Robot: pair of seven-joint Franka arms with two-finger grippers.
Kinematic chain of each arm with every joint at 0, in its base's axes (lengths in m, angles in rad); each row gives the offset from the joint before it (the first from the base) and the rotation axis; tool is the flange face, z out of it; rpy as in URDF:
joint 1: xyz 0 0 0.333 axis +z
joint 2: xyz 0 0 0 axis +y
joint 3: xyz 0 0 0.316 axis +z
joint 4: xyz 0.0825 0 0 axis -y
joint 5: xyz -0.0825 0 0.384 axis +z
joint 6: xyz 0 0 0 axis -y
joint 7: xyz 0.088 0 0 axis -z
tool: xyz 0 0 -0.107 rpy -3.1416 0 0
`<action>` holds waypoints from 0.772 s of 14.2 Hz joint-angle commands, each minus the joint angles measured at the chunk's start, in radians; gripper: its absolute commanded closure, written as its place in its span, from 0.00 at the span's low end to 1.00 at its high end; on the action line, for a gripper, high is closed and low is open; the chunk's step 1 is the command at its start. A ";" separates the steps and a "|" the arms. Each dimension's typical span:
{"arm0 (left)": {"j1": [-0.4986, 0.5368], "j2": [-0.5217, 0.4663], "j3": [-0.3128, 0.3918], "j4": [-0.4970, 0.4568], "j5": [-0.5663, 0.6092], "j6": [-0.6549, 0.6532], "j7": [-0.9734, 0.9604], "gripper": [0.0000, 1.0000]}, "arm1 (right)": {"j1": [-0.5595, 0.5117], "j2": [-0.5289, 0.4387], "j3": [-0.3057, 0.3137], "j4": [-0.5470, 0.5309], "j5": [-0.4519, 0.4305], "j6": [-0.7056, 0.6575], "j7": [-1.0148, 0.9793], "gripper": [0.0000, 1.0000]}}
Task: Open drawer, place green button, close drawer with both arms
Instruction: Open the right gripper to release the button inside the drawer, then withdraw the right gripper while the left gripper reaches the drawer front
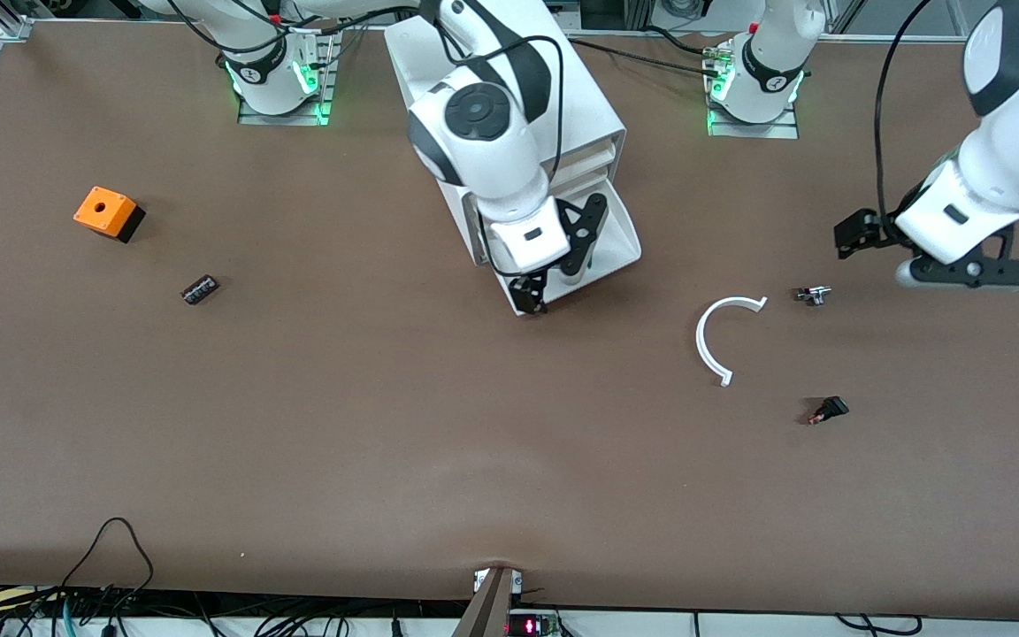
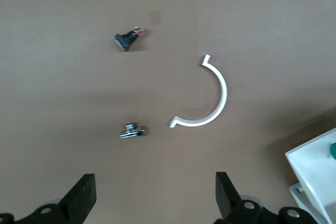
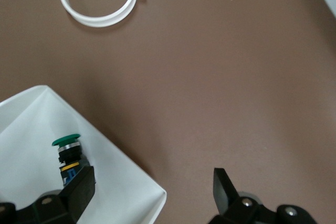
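— Where's the button?
— I see it on its side in the pulled-out drawer, near its front corner. My right hand hangs released over that edge.
— And the left hand?
— Released too, over bare bench by the white arc.

Matt brown table — smooth white drawer

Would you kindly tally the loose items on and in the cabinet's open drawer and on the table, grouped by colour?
White: 1, the curved white plastic half-ring.
Orange: 1, the orange cube with a hole.
Black or dark: 3, the small black oblong piece, the black part with a red tip, the small grey metal part.
Green-capped: 1, the green-capped push button in the white drawer.
Total: 6.
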 commanded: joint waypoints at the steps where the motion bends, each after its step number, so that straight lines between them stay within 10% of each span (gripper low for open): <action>1: -0.010 0.088 -0.001 0.013 -0.040 0.058 -0.005 0.00 | -0.025 -0.040 -0.015 0.003 0.062 -0.038 0.009 0.00; 11: -0.079 0.326 -0.012 0.012 -0.155 0.278 -0.377 0.00 | -0.170 -0.204 -0.175 -0.017 0.173 -0.340 0.293 0.00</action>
